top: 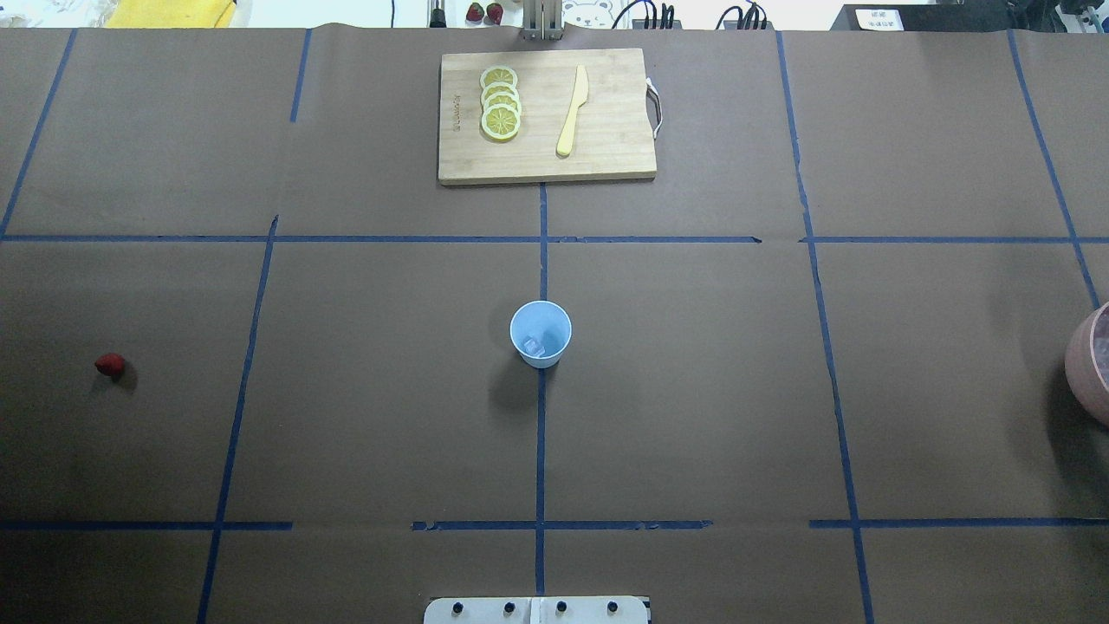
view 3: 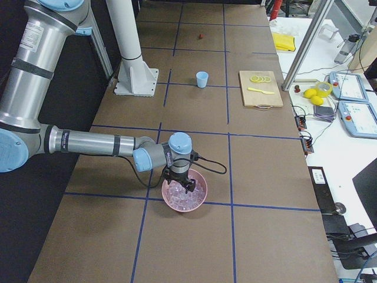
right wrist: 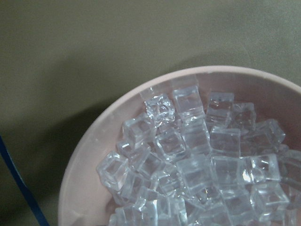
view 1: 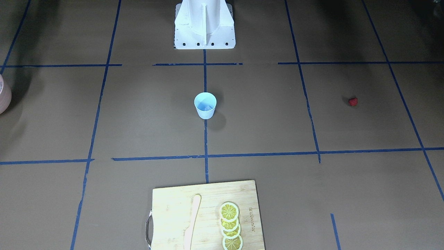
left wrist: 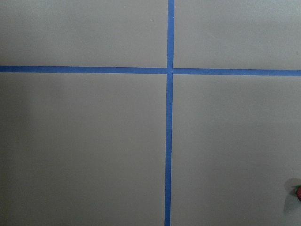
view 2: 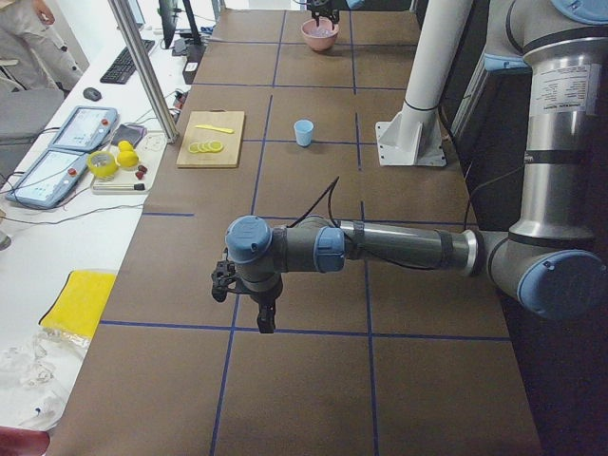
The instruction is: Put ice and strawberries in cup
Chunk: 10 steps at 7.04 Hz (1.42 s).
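Note:
The light-blue cup (top: 541, 334) stands upright at the table's middle, with an ice cube (top: 534, 347) or two inside; it also shows in the front view (view 1: 205, 106). The red strawberry (top: 109, 365) lies alone far toward the robot's left and shows at the left wrist view's right edge (left wrist: 298, 192). My left gripper (view 2: 267, 323) hangs over the table near that end. My right gripper (view 3: 187, 186) is just over the pink bowl (view 3: 200, 200) of ice cubes (right wrist: 197, 160). I cannot tell whether either gripper is open or shut.
A wooden cutting board (top: 606, 147) at the table's far side from the robot carries lemon slices (top: 500, 102) and a pale knife (top: 572, 113). The pink bowl (top: 1087, 364) sits at the robot's right edge. Blue tape lines cross the brown table.

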{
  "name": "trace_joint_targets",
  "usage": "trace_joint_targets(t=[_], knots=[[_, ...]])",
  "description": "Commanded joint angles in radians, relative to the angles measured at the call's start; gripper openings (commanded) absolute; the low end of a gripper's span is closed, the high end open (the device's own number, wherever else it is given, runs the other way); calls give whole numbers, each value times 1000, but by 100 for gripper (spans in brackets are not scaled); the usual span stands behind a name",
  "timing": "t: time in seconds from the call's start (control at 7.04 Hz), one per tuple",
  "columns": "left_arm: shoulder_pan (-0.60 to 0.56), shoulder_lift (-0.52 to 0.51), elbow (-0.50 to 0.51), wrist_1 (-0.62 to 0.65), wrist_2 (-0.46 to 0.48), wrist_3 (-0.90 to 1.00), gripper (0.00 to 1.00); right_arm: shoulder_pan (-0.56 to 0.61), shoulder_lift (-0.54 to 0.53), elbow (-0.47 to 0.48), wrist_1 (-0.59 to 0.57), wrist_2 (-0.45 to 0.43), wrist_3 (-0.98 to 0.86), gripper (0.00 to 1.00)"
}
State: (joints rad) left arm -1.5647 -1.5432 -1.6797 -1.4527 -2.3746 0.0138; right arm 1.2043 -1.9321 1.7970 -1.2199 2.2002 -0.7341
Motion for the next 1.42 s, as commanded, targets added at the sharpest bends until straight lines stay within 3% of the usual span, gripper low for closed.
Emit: trace_joint_targets(t=[0.0, 0.71, 0.85, 1.14, 1.28], knots=[[0, 0, 0, 0, 0, 0, 100, -17, 5, -1, 2, -1, -2, 90], [0, 0, 2, 0, 0, 0, 100, -32, 8, -17, 2, -24, -7, 86], [0, 0, 2, 0, 0, 0, 100, -32, 8, -19, 2, -24, -7, 80], [0, 0, 0, 0, 0, 0, 100, -32, 8, -19, 3, -24, -7, 25], [0, 0, 0, 0, 0, 0, 100, -31, 8, -19, 3, -22, -5, 14]])
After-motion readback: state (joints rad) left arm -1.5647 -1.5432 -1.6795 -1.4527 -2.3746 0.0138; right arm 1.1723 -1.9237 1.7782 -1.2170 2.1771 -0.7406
